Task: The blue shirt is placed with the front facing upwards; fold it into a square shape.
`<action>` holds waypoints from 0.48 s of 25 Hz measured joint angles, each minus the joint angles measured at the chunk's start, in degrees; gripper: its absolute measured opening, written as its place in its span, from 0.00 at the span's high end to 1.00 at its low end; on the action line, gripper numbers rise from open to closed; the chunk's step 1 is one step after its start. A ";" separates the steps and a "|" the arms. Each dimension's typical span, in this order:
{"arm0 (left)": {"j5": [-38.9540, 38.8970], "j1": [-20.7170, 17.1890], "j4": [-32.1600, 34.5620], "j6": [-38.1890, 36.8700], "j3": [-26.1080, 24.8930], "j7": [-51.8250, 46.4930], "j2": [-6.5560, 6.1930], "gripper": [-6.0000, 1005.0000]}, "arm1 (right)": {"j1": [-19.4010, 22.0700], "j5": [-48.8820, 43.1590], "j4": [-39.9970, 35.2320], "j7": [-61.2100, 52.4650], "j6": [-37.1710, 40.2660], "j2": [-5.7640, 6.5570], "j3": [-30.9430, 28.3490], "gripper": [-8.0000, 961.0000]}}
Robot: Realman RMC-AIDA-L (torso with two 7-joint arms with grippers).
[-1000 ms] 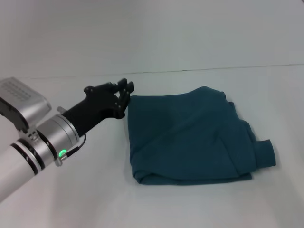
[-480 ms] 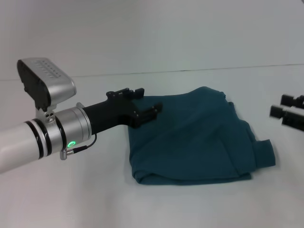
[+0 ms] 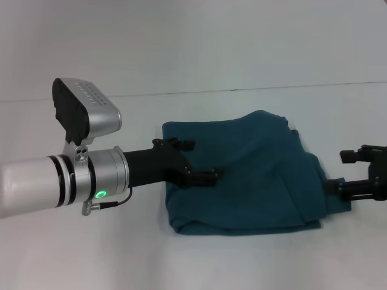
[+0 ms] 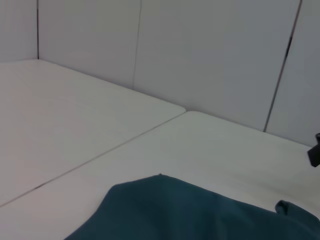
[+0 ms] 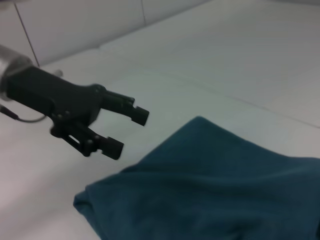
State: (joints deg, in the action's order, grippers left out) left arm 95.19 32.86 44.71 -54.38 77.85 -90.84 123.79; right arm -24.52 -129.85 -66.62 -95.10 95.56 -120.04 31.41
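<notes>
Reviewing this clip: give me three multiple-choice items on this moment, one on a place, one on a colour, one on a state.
1. Where is the left gripper?
A. above the shirt's left part
B. past the shirt's right edge
C. out of view

2. What colour is the shirt?
A. red
B. dark teal-blue
C. yellow

3. How does the shirt lie on the table?
A. spread flat, sleeves out
B. hanging off the edge
C. folded into a compact bundle

Answers: 1 A, the head view shows it over the shirt's left part, fingers apart. 2 B, every view shows it. 3 C, layered edges show; the right gripper is at its right edge.
</notes>
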 joint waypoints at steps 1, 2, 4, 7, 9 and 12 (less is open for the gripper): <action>0.10 -0.11 0.03 -0.15 0.01 -0.11 0.00 0.05 | 0.02 -0.04 0.22 -0.12 -0.54 -0.03 0.92 0.11; 0.14 -0.26 0.05 -0.24 0.01 -0.19 0.01 0.05 | 0.02 -0.05 0.40 -0.34 -1.10 -0.03 1.72 0.09; 0.18 -0.55 0.28 -0.49 -0.12 -0.29 0.02 0.05 | 0.02 -0.04 0.53 -0.88 -2.15 -0.06 3.24 0.05; 0.24 -0.71 0.43 -0.75 -0.36 -0.34 0.04 0.05 | 0.04 0.16 0.54 -1.44 -3.09 -0.13 4.47 0.01; 0.28 -0.76 0.44 -0.79 -0.40 -0.37 0.05 0.05 | 0.02 0.20 0.58 -1.67 -3.67 -0.13 4.70 0.01; 0.33 -0.79 0.46 -0.81 -0.39 -0.39 0.05 0.05 | -0.15 0.21 0.86 -1.72 -3.94 -0.13 4.88 0.01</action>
State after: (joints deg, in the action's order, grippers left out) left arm 95.52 32.07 45.17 -55.19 77.46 -91.23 123.84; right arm -24.67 -129.63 -65.76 -96.82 91.63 -120.17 36.29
